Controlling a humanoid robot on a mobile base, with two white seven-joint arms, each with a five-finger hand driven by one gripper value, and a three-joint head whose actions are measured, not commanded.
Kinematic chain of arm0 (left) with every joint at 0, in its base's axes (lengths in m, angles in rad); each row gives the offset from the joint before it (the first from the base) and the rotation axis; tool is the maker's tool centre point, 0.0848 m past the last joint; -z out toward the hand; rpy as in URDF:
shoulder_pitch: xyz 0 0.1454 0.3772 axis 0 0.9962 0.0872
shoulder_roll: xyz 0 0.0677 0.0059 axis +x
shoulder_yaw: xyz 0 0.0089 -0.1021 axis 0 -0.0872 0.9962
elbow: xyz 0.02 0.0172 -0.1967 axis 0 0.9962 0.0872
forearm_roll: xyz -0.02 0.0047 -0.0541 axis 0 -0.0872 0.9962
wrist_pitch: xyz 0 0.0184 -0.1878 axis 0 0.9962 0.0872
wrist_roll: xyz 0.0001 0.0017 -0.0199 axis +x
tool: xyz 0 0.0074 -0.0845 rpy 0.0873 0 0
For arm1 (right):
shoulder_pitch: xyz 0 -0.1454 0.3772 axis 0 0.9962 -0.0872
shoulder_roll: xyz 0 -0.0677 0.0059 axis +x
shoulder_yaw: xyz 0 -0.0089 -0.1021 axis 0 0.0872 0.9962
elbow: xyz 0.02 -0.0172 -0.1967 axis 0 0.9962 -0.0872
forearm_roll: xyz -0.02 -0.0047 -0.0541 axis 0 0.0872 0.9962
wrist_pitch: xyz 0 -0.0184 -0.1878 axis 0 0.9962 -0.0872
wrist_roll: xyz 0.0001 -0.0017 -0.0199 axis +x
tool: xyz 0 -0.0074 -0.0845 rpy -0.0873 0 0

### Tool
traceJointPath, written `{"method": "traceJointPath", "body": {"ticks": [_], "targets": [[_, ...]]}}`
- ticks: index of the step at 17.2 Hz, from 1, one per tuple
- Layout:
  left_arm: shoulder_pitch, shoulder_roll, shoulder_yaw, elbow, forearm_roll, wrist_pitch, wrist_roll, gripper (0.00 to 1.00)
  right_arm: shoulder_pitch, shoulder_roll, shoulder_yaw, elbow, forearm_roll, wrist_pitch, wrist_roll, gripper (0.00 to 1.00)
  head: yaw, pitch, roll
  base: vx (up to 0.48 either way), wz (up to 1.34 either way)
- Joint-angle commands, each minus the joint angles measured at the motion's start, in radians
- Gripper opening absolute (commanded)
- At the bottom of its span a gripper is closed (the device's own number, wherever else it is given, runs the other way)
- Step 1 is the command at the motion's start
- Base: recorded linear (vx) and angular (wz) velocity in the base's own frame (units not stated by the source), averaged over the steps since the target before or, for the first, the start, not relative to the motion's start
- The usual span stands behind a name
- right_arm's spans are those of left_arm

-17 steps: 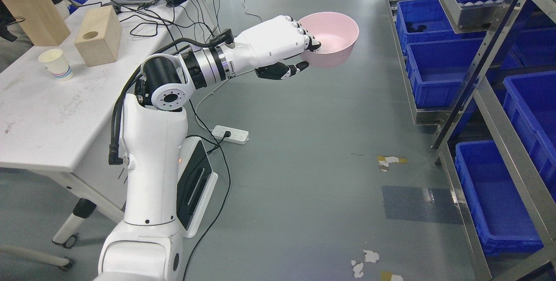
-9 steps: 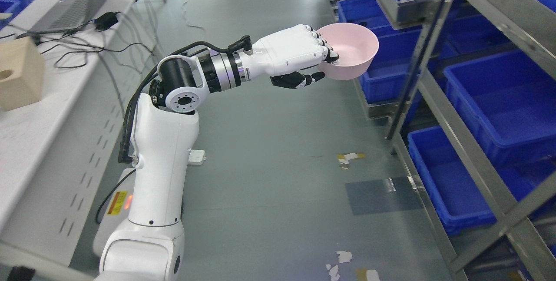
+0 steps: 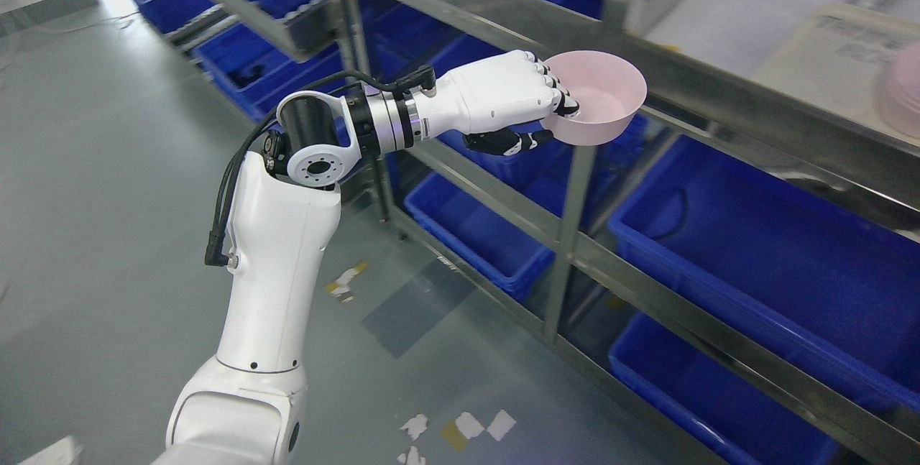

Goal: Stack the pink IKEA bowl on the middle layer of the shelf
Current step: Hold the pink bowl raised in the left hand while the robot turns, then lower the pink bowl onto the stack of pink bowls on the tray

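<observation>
Hand: left hand (image 3: 519, 97) reaching out from the lower left, arm bent at the elbow, extended toward the shelf (image 3: 719, 98).
Fingers: four fingers (image 3: 553, 84) curling over the near rim and dipping inside the bowl; thumb (image 3: 507, 141) pressing up beneath the outer wall; closing tight on the rim, no slack showing.
Held item: pink bowl (image 3: 600, 107) gripped at its near edge, mouth facing up, tilting slightly toward the camera; interior showing nothing inside.
Bowl position: hanging in the air just in front of the steel rail of the shelf, overlapping an upright post (image 3: 571, 235) in the picture; touching only the hand as far as can be told.
Shelf surface: pale level lying behind the rail, carrying a blurred pink stack (image 3: 904, 91) at the right edge, well apart from the held bowl.
Below: blue bins (image 3: 762, 242) sitting on the lower levels.
Right arm: not showing.
</observation>
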Motion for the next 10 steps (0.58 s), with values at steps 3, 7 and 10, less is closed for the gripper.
{"method": "traceJointPath", "body": {"ticks": [3, 7, 10], "targets": [[-0.213, 0.017, 0.095, 0.115, -0.004, 0.001, 0.000, 0.03, 0.022, -0.017, 0.000, -0.017, 0.000, 0.000, 0.003, 1.00, 0.0000, 0.000, 0.000, 0.015, -1.30], [-0.384, 0.041, 0.137, 0.285, -0.056, 0.001, -0.002, 0.03, 0.022, -0.017, 0.000, -0.017, 0.000, 0.000, 0.003, 1.00, 0.0000, 0.000, 0.000, 0.029, -0.94], [-0.389, 0.063, 0.133, 0.293, -0.105, 0.001, -0.025, 0.03, 0.022, -0.017, 0.000, -0.017, 0.000, 0.000, 0.003, 1.00, 0.0000, 0.000, 0.000, 0.043, -0.56]]}}
